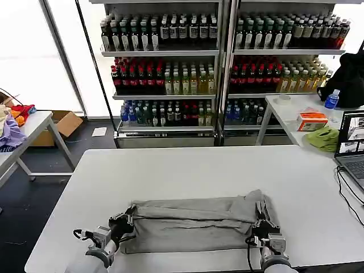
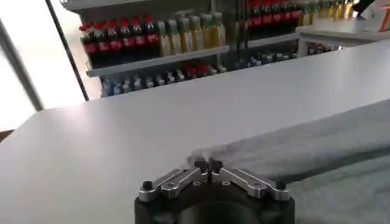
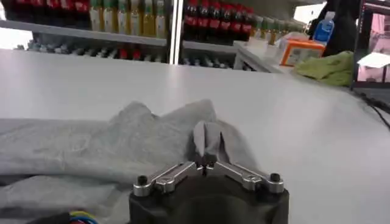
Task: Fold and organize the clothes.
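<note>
At the near edge of the wide white rectangular table (image 1: 187, 168), the left gripper (image 1: 126, 218) has its black fingers pinched together on the left end of a light grey cotton T-shirt (image 1: 193, 222); the left wrist view shows the two fingertips (image 2: 207, 165) meeting on a thin lip of the fabric. The grey T-shirt lies across the table's front as a long folded band, its upper layer doubled over the lower and creased along its length; any chest print is out of sight, probably folded inside. At the band's right end the right gripper (image 1: 263, 215) is likewise clamped onto a raised ridge of the cloth, which bunches up just beyond its fingers (image 3: 201, 141). On a second white table to the right sit a crumpled lime-green cloth (image 1: 322, 138) and an open laptop (image 1: 351, 147).
</note>
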